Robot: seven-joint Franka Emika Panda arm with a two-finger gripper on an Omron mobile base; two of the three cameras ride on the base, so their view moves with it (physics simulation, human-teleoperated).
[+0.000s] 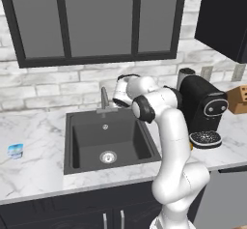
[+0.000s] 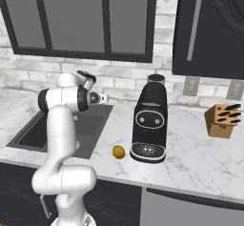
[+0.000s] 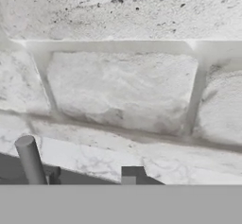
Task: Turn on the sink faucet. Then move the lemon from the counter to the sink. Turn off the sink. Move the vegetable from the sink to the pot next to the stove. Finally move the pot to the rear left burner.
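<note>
Left base view: I log the sink (image 1: pixel 87 141) set in the counter (image 1: pixel 34 175), with the faucet (image 1: pixel 104 99) at its rear edge. My tool (image 1: pixel 116 102) sits just beside the faucet; I cannot tell whether its jaws are apart. A cup (image 1: pixel 15 150) stands near the counter's left edge.

Right base view: the lemon (image 2: pixel 118 151) lies near the counter's front edge, between sink and coffee machine (image 2: pixel 150 125). A knife block (image 2: pixel 222 120) stands farther right.

Hand view: brick wall (image 3: pixel 123 86) ahead, faucet post at lower left.
</note>
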